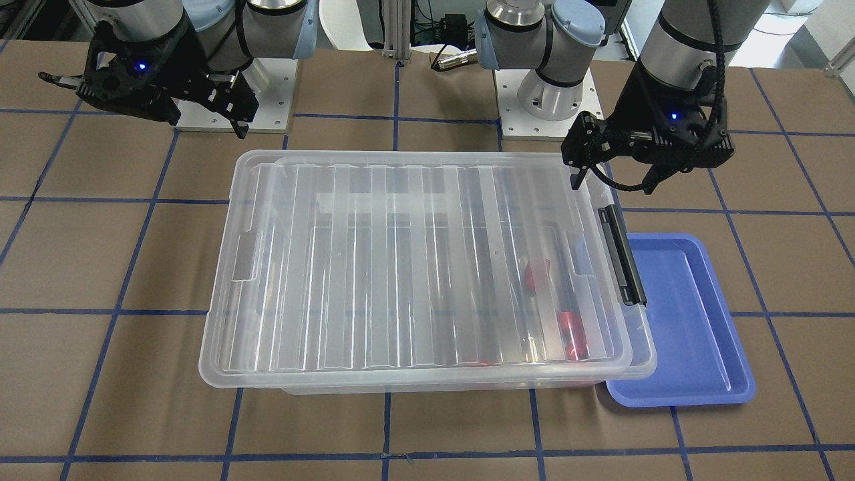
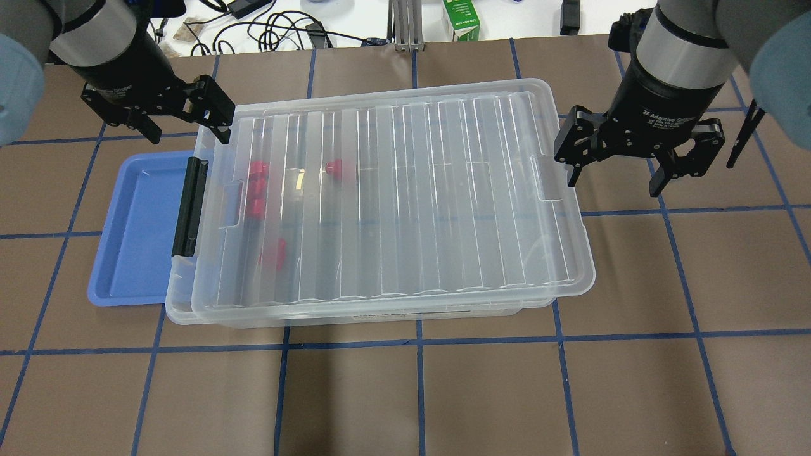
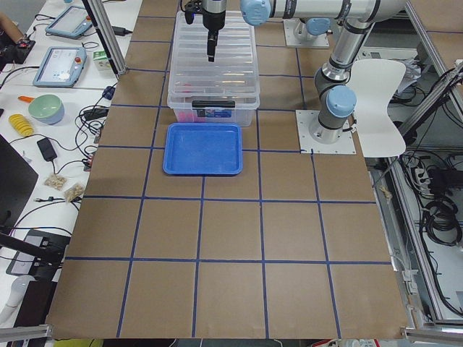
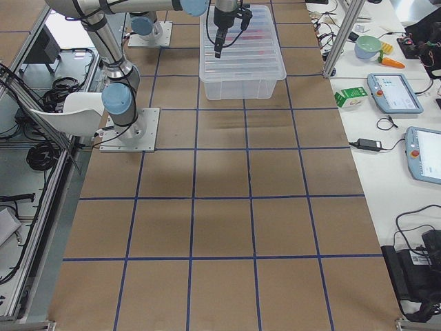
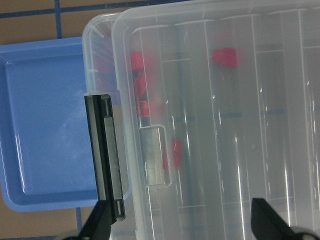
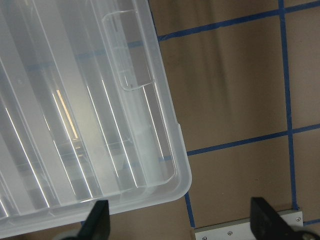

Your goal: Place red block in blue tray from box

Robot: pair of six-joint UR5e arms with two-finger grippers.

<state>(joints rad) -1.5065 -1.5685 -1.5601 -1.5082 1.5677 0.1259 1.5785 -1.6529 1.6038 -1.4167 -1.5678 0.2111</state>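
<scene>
Red block (image 2: 339, 168), apparently, inside lidded box (image 2: 443, 190); left pincer (image 2: 189, 134), right pincer (image 2: 613, 183) spread.

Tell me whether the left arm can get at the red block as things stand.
Probably not yet. The lid lies over the box, covering the red block, and the open left pincer hangs above it near the latch.

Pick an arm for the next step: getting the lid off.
Right, likely. The left claw hangs open by the box's latch end, near the red blocks and tray. The right claw, also open, is off the far end, away from them.
</scene>
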